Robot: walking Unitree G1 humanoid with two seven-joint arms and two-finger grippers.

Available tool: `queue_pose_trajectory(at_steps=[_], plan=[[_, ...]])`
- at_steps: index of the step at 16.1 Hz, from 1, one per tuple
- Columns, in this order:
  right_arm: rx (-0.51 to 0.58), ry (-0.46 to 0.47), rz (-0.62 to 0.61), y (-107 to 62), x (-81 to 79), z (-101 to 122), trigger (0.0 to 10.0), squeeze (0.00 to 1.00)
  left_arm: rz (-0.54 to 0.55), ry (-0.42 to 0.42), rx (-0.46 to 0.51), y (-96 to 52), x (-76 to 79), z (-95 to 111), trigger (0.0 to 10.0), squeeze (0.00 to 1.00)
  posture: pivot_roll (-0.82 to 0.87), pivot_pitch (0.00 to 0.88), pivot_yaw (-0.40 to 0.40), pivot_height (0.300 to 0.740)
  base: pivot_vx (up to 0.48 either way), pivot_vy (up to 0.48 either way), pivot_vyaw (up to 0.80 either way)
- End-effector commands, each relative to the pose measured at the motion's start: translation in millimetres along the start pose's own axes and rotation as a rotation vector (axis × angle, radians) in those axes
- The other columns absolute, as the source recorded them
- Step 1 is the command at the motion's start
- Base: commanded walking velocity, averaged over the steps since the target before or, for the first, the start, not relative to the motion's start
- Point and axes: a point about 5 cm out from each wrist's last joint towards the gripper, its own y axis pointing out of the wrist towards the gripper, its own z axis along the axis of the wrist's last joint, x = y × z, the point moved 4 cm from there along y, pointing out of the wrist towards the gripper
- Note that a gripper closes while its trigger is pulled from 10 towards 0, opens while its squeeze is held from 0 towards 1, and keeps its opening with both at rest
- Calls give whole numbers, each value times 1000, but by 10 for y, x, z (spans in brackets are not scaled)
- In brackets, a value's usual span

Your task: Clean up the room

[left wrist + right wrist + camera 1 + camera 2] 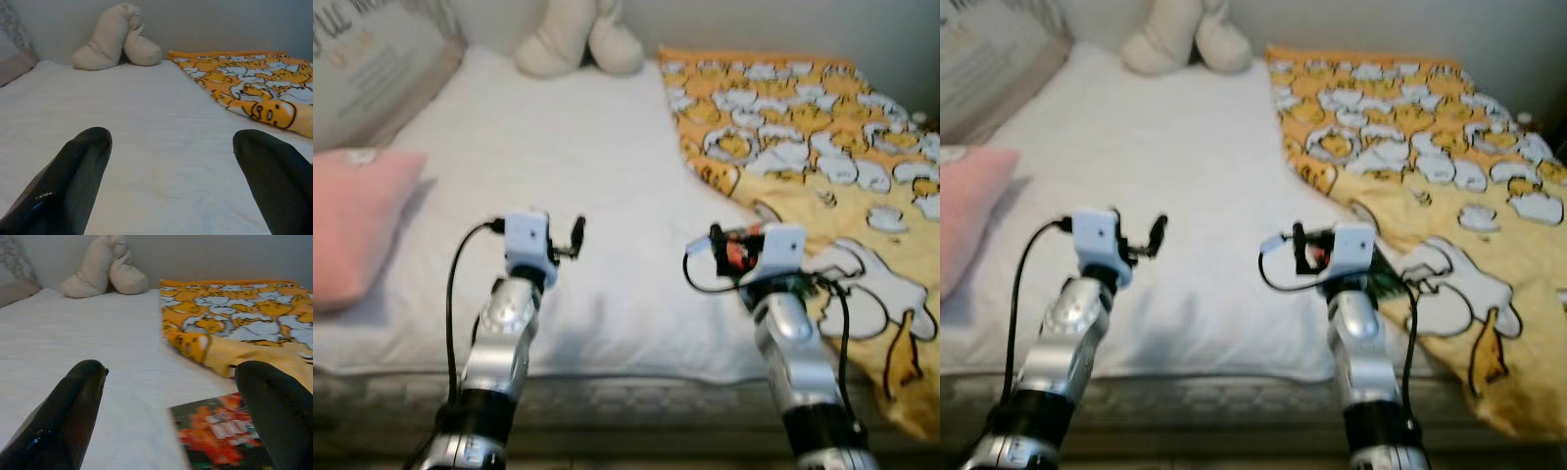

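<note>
Bedding fills the left eye view: a white sheet (pixel 578 176) at centre, a yellow cartoon blanket (pixel 822 166) at right, a pink pillow (pixel 352 220) at left, a cream plush toy (pixel 578 39) at top. In the left wrist view the left gripper (pixel 171 161) is held spread, empty. In the right wrist view the right gripper (pixel 171 396) is spread above a colourful book (pixel 215 435) at lower right.

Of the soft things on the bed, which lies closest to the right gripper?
The yellow patterned blanket, bunched just beside the right gripper; the pink pillow and cream plush lie farther off.
</note>
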Motion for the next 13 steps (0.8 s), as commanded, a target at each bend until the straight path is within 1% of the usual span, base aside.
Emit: queue_pose_trajectory(at_steps=[1, 5, 6, 8, 11, 13], plan=[[-1, -9, -25, 1, 110, 9, 10000, 0, -28, -9, 9, 31, 114, 29, 10000, 0, -4, 0, 6, 740, 307, -364, 0], [-13, -12, -17, 8, 94, -13, 10000, 0, -21, -13, 3, 53, 87, 38, 10000, 0, 2, 0, 2, 740, 357, -297, 0], [-28, 3, -18, 9, 98, -37, 10000, 0, -15, -23, 9, 51, 67, 50, 10000, 0, 5, 0, 1, 740, 0, 0, 0], [-90, 75, -21, 2, 99, -152, 10000, 0, -12, -20, 10, 46, 48, 50, 10000, 0, 6, 3, 1, 740, 0, 0, 0], [-91, 52, 1, -10, 63, -166, 10000, 0, -14, -15, 17, 58, 31, 75, 10000, 0, 12, 9, 0, 740, 0, 0, 0], [-85, 30, -9, -8, 83, -154, 10000, 0, -22, -4, 24, 86, 32, 101, 10000, 0, 10, 6, 0, 740, 0, 0, 0]])
